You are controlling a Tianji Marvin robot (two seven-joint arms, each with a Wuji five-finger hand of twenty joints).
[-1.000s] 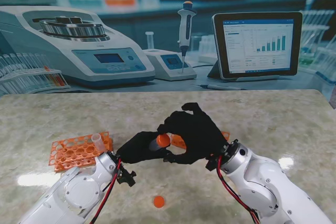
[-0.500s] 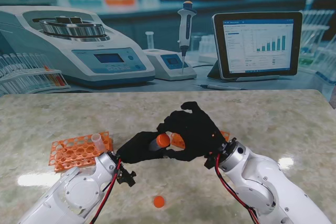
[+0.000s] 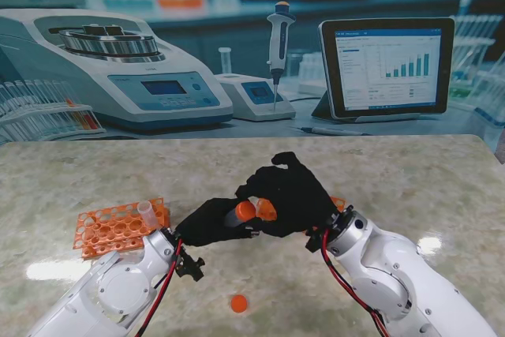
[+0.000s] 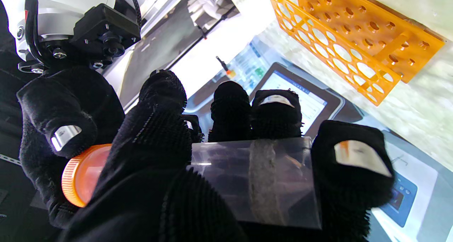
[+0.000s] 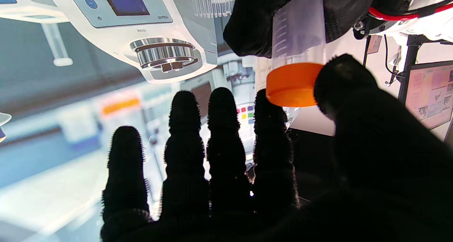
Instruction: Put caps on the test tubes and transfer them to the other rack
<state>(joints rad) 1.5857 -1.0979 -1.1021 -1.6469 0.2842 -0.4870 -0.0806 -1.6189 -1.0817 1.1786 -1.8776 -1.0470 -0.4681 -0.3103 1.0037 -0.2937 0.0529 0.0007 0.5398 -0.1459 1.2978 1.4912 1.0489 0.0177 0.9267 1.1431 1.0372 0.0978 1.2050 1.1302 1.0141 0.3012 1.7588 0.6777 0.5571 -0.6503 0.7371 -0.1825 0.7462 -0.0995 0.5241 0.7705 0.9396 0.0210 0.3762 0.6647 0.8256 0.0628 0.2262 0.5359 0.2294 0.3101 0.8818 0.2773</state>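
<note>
My left hand (image 3: 207, 222) is shut on a clear test tube (image 4: 254, 178), held on its side above the table's middle. An orange cap (image 3: 245, 211) sits on the tube's end. My right hand (image 3: 288, 195) meets it from the right, with thumb and forefinger pinching that cap (image 5: 292, 83) while the other fingers stay stretched out. An orange rack (image 3: 114, 228) lies on the left with one uncapped tube (image 3: 146, 210) standing in it. A second orange rack (image 4: 350, 40) is mostly hidden behind my right hand in the stand view.
A loose orange cap (image 3: 238, 303) lies on the marble table (image 3: 410, 171) near me, between my arms. Behind the table's far edge stand a centrifuge (image 3: 118, 69), a pipette on its stand (image 3: 278, 37) and a tablet (image 3: 387, 65).
My right hand and wrist have shifted slightly left on the cap, and a little more orange shows between the two hands. The left hand and tube have not moved.
</note>
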